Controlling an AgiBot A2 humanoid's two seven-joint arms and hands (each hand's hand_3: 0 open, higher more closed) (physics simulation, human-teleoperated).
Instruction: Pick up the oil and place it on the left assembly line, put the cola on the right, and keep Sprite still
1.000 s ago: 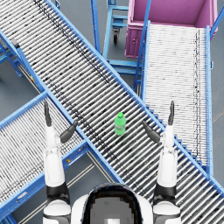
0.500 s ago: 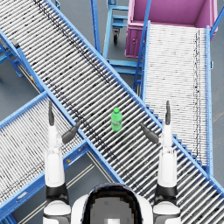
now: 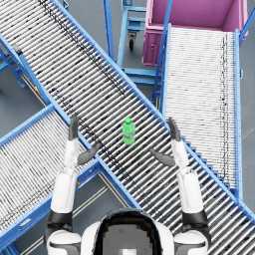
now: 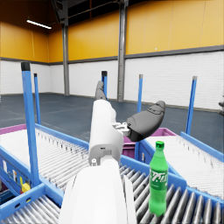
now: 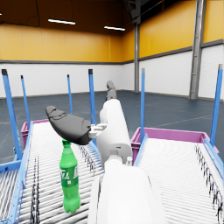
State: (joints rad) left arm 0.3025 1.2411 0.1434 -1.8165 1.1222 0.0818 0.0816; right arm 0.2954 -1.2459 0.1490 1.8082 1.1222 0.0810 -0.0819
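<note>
Sprite stands upright on the conveyor, between my hands. My left robot hand and right robot hand are spread, holding nothing, apart from the bottle.

Left hand just hangs open over the conveyor, fingers apart, holding nothing. The green Sprite bottle stands upright on the rollers near the middle of the conveyor, apart from the hand.
</note>
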